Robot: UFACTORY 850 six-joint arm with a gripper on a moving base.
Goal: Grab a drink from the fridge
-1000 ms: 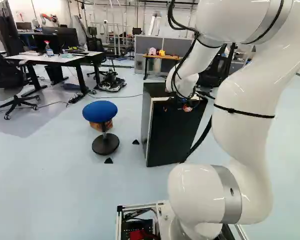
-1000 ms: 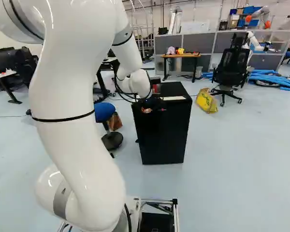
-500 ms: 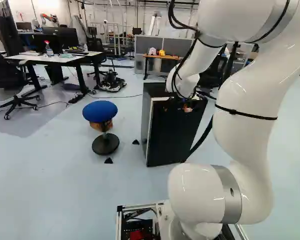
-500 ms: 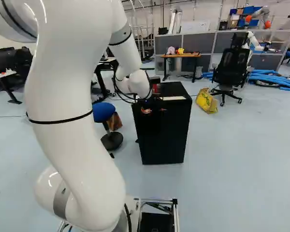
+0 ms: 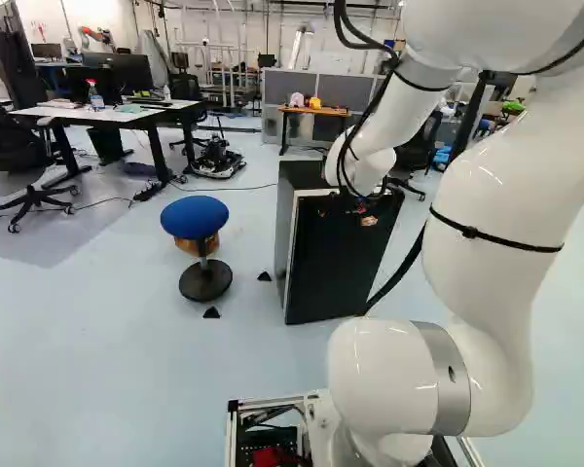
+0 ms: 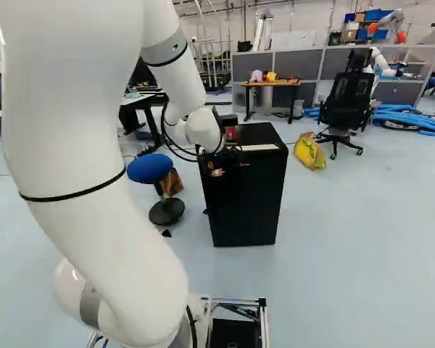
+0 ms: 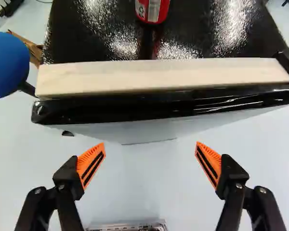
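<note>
The fridge [image 6: 244, 199] carries a red can [image 7: 153, 9] and pale strip [image 7: 164, 76].

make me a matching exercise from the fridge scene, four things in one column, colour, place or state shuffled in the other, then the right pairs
1. can
2. stool
3. bag
4. gripper

A. open
B. yellow, on the floor
C. red, on top of the fridge
D. blue seat, dark round base

Pairs: 1-C, 2-D, 3-B, 4-A
</note>
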